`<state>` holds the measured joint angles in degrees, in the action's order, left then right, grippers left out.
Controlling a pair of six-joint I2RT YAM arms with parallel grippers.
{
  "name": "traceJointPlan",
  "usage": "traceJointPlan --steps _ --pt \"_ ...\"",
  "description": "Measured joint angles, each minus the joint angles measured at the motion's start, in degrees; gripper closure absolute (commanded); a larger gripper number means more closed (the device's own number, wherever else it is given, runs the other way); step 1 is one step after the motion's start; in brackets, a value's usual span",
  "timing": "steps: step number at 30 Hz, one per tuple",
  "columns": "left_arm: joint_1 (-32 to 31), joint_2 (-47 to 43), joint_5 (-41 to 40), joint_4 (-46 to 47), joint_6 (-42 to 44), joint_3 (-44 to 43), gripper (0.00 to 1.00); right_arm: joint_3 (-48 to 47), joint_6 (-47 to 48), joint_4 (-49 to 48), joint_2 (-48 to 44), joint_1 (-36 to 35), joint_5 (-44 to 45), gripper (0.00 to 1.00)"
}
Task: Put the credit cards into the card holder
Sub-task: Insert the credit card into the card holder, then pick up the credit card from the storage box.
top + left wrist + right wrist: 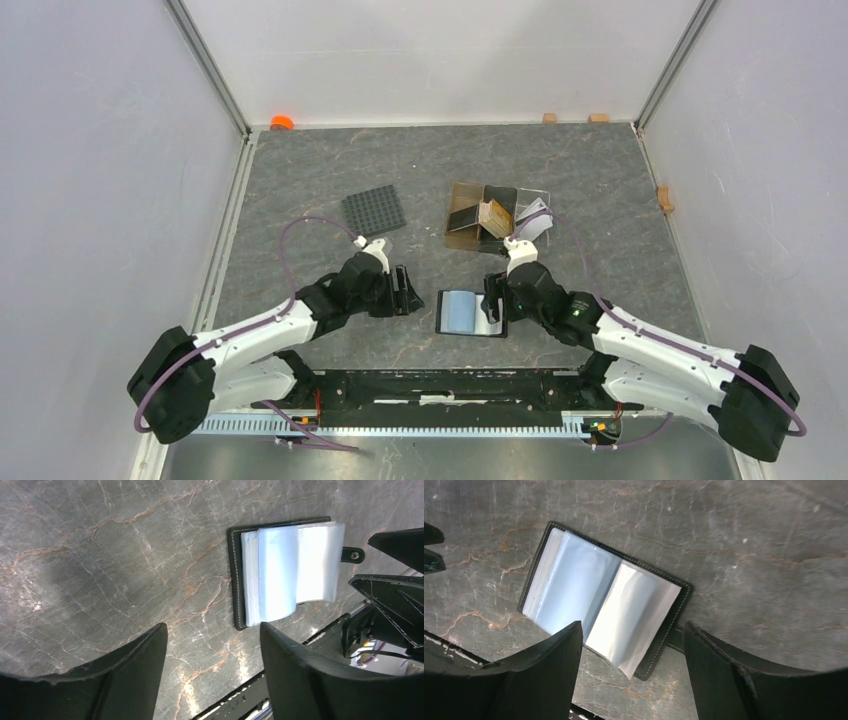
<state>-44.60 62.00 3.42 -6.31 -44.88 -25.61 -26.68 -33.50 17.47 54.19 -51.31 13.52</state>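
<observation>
Card holder (pixel 470 312), a small black folding wallet, lies open and flat on the grey marbled tabletop (pixel 600 180) between the two grippers. Its pale blue-grey clear sleeves are fanned upward. Its little strap tab (pixel 353 555) sticks out on the right arm's side. Left gripper (pixel 405 290) is near its left edge, fingers spread wide, nothing between them. Right gripper (pixel 492 300) is over its right edge, fingers equally spread, gripping nothing. Credit cards (pixel 495 215), thin tan-orange and whitish plastic rectangles, sit tilted in and beside the brown translucent compartment box (pixel 462 228) farther back, well apart from the holder. Black gridded square mat (pixel 374 210) lies left of that box.
</observation>
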Motion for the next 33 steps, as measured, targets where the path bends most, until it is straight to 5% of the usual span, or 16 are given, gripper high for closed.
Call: traceJointPlan --steps 6,12,19,33 --pt "2.12 -1.99 0.90 -6.67 4.26 -6.34 0.00 -3.39 4.33 3.98 -1.84 5.62 1.49 0.12" --pt "6.95 -2.47 4.24 -16.74 12.17 -17.55 0.00 -9.46 11.37 6.64 -0.20 16.61 -1.29 0.02" --pt "13.14 3.10 6.91 -25.22 20.76 -32.74 0.00 -19.85 20.50 5.73 9.90 30.36 -6.12 0.02" --pt "14.36 40.59 7.17 -26.58 23.34 -59.21 0.09 -29.18 33.83 2.75 33.14 50.56 -27.74 0.04"
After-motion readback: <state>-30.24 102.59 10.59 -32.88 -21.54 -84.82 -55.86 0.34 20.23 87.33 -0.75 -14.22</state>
